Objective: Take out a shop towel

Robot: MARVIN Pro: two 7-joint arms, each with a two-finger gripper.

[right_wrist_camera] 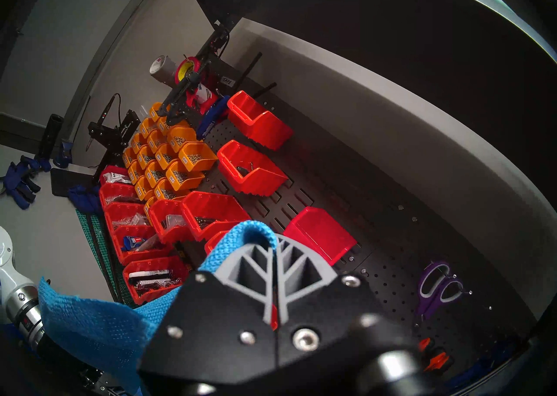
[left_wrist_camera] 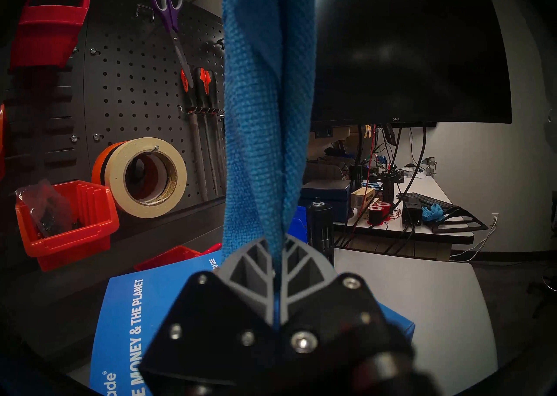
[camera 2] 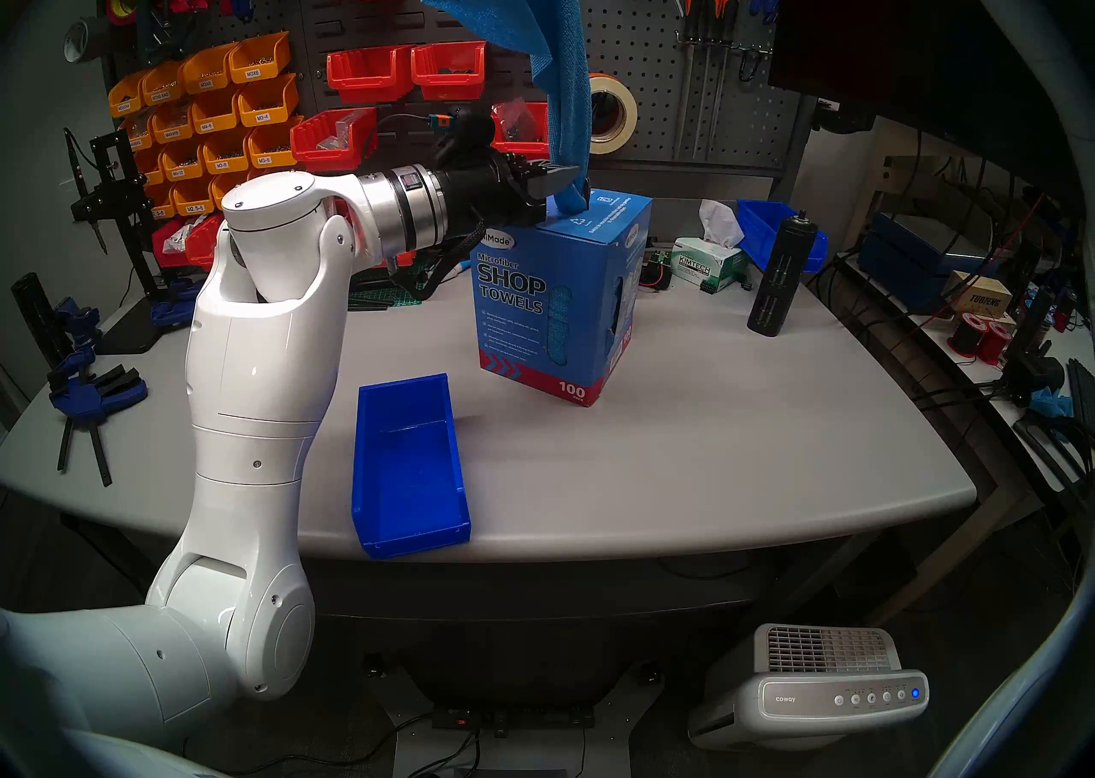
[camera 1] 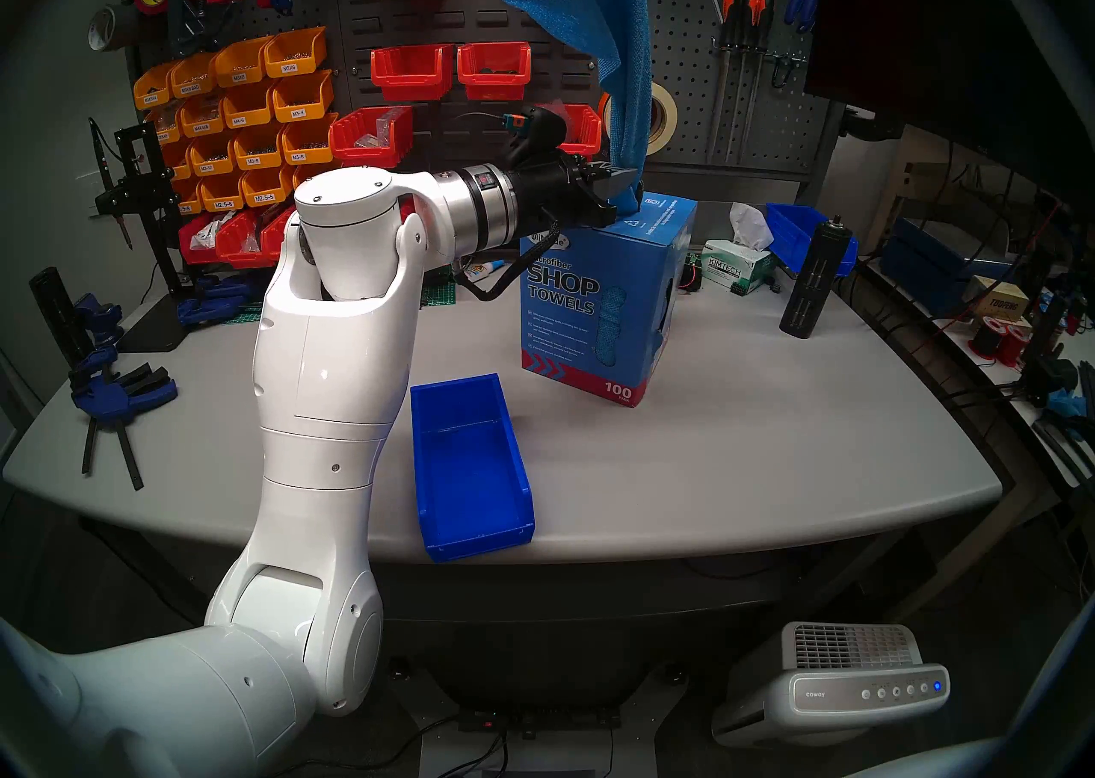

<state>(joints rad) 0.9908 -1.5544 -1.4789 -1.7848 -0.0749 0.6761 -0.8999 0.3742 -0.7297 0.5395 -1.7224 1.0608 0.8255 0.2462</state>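
Above the tall blue cardboard shop-towel carton (camera 1: 610, 297), the left gripper (camera 1: 629, 181) is clamped on the light-blue woven microfiber shop towel (camera 1: 616, 48), which stretches upward from the carton's top to the right gripper (right_wrist_camera: 275, 253), also clamped on it.

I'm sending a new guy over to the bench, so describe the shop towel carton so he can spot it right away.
Start at the grey table in front of the black pegboard. Near its middle, behind the open blue bin, stands the tall blue carton printed SHOP TOWELS. Unlike the small green-and-white tissue box to its right, it has a sky-blue shop towel rising from its top.
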